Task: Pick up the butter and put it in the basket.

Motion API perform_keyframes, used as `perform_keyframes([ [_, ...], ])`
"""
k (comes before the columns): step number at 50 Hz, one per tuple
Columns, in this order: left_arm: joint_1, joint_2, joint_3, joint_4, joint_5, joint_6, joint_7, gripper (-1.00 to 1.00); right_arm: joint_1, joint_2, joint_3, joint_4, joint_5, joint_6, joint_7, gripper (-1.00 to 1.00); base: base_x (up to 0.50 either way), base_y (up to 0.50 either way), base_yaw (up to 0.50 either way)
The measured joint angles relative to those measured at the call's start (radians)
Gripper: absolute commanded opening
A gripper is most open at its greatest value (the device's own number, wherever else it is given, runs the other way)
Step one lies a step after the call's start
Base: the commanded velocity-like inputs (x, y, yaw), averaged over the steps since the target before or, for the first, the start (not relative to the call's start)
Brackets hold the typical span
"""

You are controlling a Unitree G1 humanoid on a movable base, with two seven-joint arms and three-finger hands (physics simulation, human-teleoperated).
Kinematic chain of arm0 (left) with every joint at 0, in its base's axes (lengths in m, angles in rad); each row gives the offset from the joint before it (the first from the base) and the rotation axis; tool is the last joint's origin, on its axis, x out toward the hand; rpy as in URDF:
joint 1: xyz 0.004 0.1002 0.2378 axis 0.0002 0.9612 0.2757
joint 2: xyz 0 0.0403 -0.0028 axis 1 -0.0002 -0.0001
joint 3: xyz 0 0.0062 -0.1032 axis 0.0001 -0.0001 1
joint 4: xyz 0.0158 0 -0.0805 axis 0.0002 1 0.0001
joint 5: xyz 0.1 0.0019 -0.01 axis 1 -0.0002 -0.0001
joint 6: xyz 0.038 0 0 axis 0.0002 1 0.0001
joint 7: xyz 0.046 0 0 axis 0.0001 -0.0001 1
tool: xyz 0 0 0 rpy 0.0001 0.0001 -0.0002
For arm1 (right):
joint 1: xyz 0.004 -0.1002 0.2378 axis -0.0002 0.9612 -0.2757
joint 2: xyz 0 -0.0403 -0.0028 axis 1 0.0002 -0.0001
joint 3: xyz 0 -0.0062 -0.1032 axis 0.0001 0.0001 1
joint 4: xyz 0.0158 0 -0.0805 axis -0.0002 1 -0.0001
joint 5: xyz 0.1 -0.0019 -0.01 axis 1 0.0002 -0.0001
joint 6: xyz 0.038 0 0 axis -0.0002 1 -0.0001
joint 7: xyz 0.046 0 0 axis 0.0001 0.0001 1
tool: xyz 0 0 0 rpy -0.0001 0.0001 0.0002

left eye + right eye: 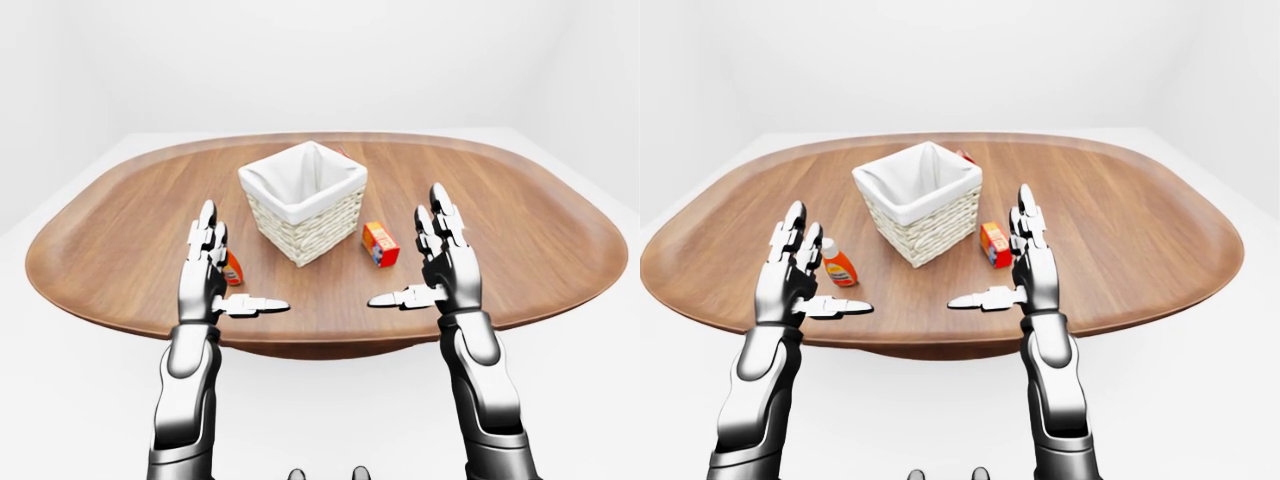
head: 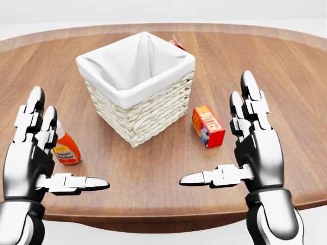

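Bare table (image 2: pixel 286 76) between right hand (image 2: pixel 255 148) and butter (image 2: pixel 208 126); basket (image 2: pixel 138 81) close on butter's left.

The left hand's fingers (image 2: pixel 37 122) cover the top of the orange bottle (image 2: pixel 67 149) just beside them, and its label is too small to read. A red item (image 2: pixel 177 43), well beyond both hands' fingertips, shows only a corner past the basket (image 2: pixel 143 109); what it is cannot be told.
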Motion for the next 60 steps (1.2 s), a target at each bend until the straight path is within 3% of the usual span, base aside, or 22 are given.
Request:
perform_keyframes([
  [60, 0.002, 0.003, 0.011, -0.006, -0.012, 0.000, 0.012, 1.00, -0.004, 0.006, 0.007, -0.010, 0.010, 0.000, -0.015, 1.00, 0.23, 0.03, 0.00],
])
